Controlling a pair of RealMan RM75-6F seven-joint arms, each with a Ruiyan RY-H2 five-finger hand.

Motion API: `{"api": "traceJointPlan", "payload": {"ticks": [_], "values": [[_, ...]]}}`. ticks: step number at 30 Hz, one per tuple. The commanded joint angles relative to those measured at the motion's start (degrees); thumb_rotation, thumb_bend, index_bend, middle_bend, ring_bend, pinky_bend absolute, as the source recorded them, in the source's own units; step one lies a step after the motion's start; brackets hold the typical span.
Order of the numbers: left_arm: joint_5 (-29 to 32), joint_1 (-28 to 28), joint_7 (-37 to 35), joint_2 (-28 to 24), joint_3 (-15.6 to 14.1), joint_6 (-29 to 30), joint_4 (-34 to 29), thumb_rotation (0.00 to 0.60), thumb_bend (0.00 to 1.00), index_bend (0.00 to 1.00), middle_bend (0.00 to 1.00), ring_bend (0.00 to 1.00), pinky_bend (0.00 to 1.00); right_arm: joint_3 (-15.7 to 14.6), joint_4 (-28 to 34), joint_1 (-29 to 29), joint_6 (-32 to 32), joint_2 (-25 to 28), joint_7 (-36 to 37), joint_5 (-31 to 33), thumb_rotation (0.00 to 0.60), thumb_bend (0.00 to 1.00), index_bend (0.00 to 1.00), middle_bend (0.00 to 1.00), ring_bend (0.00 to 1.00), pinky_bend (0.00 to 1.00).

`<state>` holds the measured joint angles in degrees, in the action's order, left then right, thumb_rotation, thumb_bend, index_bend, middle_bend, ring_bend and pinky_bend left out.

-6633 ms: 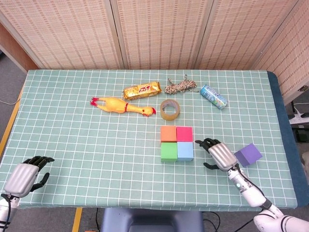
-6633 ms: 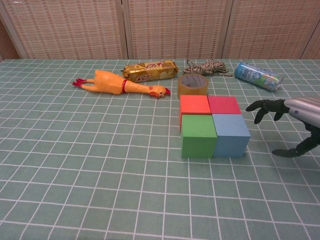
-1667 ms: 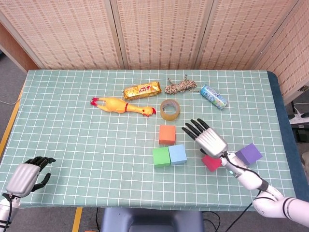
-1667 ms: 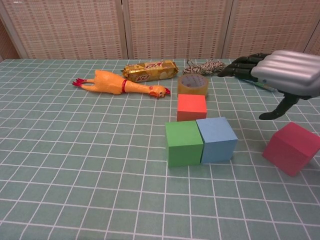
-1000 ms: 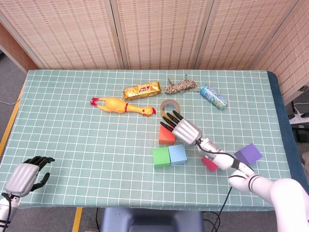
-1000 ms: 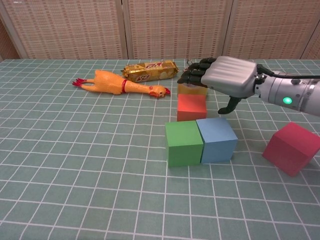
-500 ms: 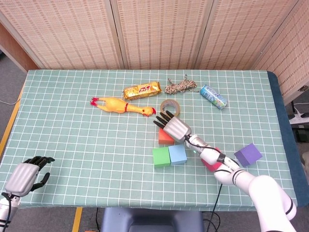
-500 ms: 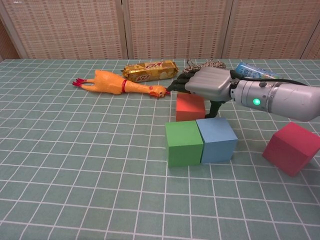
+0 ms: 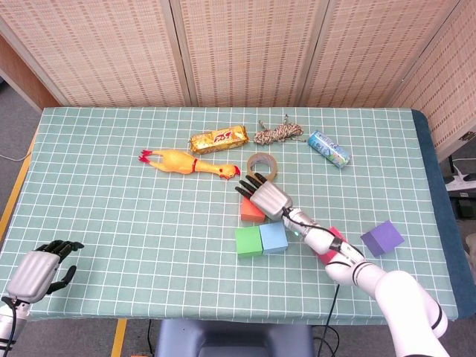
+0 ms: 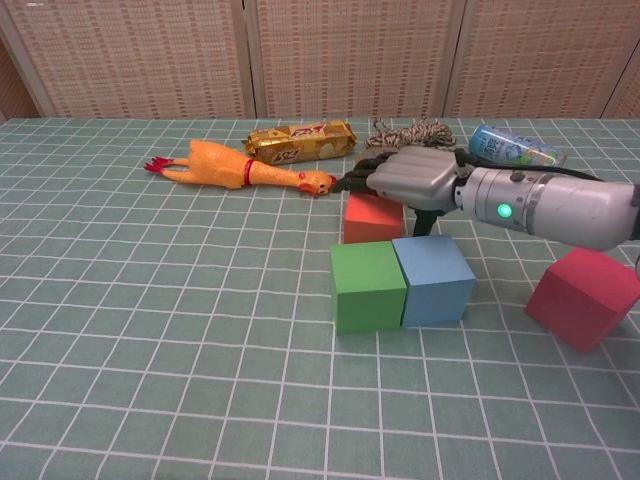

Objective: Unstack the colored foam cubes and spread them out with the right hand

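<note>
My right hand reaches around the back of the orange cube, fingers stretched toward the left and thumb hanging down at the cube's right side. Just in front of it the green cube and the blue cube sit side by side, touching. The pink cube lies alone to the right, partly hidden by my forearm in the head view. A purple cube rests further right. My left hand stays at the near left table edge, holding nothing.
Along the back lie a yellow rubber chicken, a gold snack bar, a bundle of rope and a can. A tape roll sits right behind my right hand. The chicken's head is close to my fingertips.
My right hand has lowered further behind the orange cube, and the cube has slid and turned slightly to the left. The purple cube and the left hand have not moved.
</note>
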<state>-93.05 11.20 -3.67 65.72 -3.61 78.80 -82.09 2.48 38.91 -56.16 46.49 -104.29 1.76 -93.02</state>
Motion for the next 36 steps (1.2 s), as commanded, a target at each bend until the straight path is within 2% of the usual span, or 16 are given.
{"api": "traceJointPlan", "payload": {"ticks": [1, 4, 8, 13, 18, 22, 28, 30, 34, 36], "values": [[-0.01, -0.03, -0.01, -0.02, -0.01, 0.04, -0.01, 0.600, 0.46, 0.31, 0.36, 0.30, 0.47, -0.50, 0.26, 0.12, 0.26, 0.15, 1.10, 0.02, 0.600, 0.15, 0.04, 0.16, 0.00, 0.12], [-0.01, -0.01, 0.03, 0.00, 0.05, 0.09, -0.01, 0.600, 0.46, 0.31, 0.36, 0.30, 0.47, -0.52, 0.71, 0.35, 0.87, 0.47, 2.27, 0.33, 0.600, 0.17, 0.16, 0.29, 0.00, 0.13], [-0.06, -0.03, 0.19, 0.04, -0.01, 0.07, -0.05, 0.600, 0.46, 0.31, 0.36, 0.30, 0.47, -0.54, 0.04, 1.01, 3.29, 0.71, 0.77, 0.24, 0.600, 0.17, 0.31, 0.45, 0.07, 0.14], [-0.04, -0.02, 0.29, 0.08, -0.04, -0.04, -0.09, 0.600, 0.46, 0.31, 0.36, 0.30, 0.47, 0.09, 0.38, 2.53, 6.23, 1.70, -3.19, 1.07, 0.600, 0.17, 0.40, 0.52, 0.12, 0.15], [-0.10, 0.05, 0.38, 0.12, -0.05, -0.12, -0.11, 0.600, 0.46, 0.31, 0.36, 0.30, 0.47, 1.49, 6.34, 6.05, 9.23, 5.71, -10.36, 3.89, 0.600, 0.18, 0.41, 0.52, 0.14, 0.16], [0.05, 0.05, 0.46, 0.18, 0.03, -0.15, -0.03, 0.600, 0.46, 0.31, 0.36, 0.30, 0.47, 2.52, 15.91, 10.31, 10.80, 11.69, -15.37, 7.84, 0.600, 0.17, 0.41, 0.52, 0.15, 0.18], [0.12, 0.02, 0.92, 0.25, 0.05, -0.17, -0.22, 0.600, 0.46, 0.31, 0.36, 0.30, 0.47, 2.39, 28.07, 15.29, 8.93, 20.79, -16.51, 13.96, 0.600, 0.17, 0.38, 0.51, 0.15, 0.20], [0.20, 0.07, 1.09, 0.36, 0.06, -0.35, -0.22, 0.600, 0.46, 0.31, 0.36, 0.30, 0.47, 1.97, 30.13, 16.32, 7.61, 23.35, -16.01, 15.46, 0.600, 0.17, 0.35, 0.46, 0.13, 0.20], [0.37, 0.20, 1.36, 0.47, -0.03, -0.88, -0.22, 0.600, 0.46, 0.31, 0.36, 0.30, 0.47, 1.61, 31.66, 17.57, 5.25, 26.29, -15.29, 18.18, 0.600, 0.17, 0.24, 0.30, 0.00, 0.20], [0.35, 0.26, 1.45, 0.54, -0.03, -0.99, -0.21, 0.600, 0.46, 0.31, 0.36, 0.30, 0.47, 1.57, 32.36, 17.90, 4.17, 27.45, -14.80, 19.19, 0.600, 0.17, 0.19, 0.22, 0.00, 0.19]]}}
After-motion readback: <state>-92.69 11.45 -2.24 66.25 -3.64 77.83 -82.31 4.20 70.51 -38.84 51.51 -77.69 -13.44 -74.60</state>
